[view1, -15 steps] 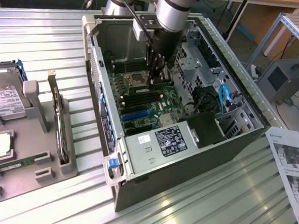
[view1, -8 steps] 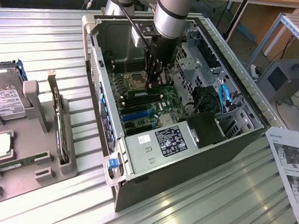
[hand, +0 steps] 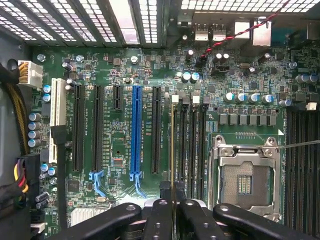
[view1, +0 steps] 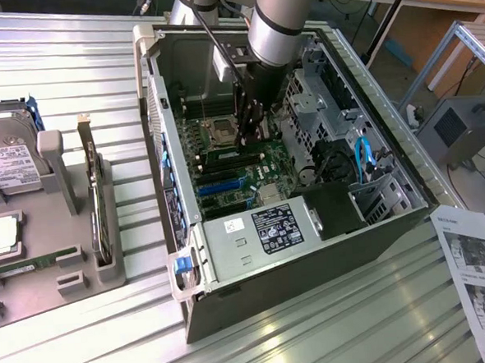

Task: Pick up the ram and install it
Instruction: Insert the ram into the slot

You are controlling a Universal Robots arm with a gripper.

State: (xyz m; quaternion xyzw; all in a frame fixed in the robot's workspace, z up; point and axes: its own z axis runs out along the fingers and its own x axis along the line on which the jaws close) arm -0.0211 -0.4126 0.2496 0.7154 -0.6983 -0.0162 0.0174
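So the hand (hand: 173,212) is pinched shut on the ram (hand: 172,150), holding it edge-on down inside the PC case (view1: 314,276). It's right alongside the memory slots (hand: 192,150), roughly 3 o'clock of the CPU socket (view1: 221,132) in the exterior view. Can't tell if it's touching a slot. My guess: the stick's light, thin and stiff, but snappable with delicate contacts, so pinching the flat faces near the upper edge seems right.

Arm (view1: 278,15) reaching steeply down, end effector (view1: 249,136) pointing downward, fingers (hand: 160,220) clamped on the ram (hand: 172,145).
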